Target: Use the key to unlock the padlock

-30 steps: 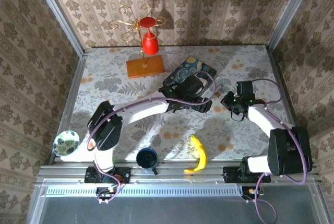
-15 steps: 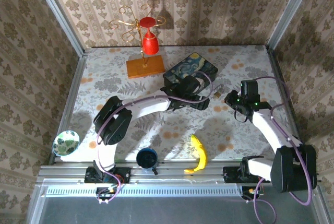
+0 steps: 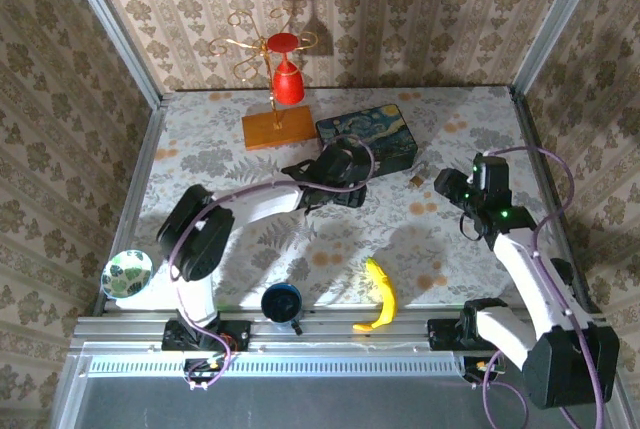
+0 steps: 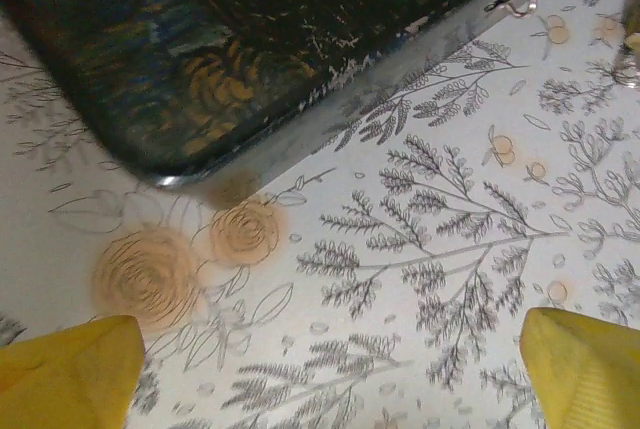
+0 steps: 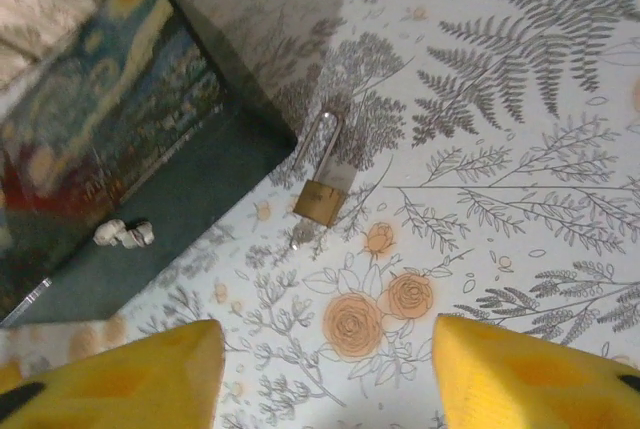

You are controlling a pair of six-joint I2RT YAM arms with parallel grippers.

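1. Task item: the tiny brass-coloured padlock (image 3: pixel 416 181) with a silvery metal shackle lies flat on the floral-printed tabletop (image 3: pixel 470 119). It is in the right half, about midway between the far and near edges. In the right wrist view the padlock (image 5: pixel 322 194) sits just beside the near wall of the blue painted-print box (image 5: pixel 120 179), shackle pointing up past the box's corner. Whether the shackle is latched cannot be told.

2. Right gripper (image 3: pixel 447 189): it hovers just right of the padlock. Its 2 yellow fingers (image 5: pixel 120 374) stand moderately apart, with bare tabletop between them and nothing held.

3. Left gripper (image 4: pixel 325 369): its 2 yellow fingers (image 4: pixel 65 369) are spread wide, with nothing between them. It points at a rounded corner of the box (image 4: pixel 250 39), near it but not touching.

4. The box (image 3: pixel 368 137) rests near the far edge, right of centre.

5. Other items: a yellow banana (image 3: pixel 380 294) and a dark blue cup (image 3: pixel 282 301) lie at the near edge. A green-patterned bowl (image 3: pixel 127 272) sits at the near left corner. A gold wire stand (image 3: pixel 280 127) on a wooden base, bearing a red goblet, is at the far edge.
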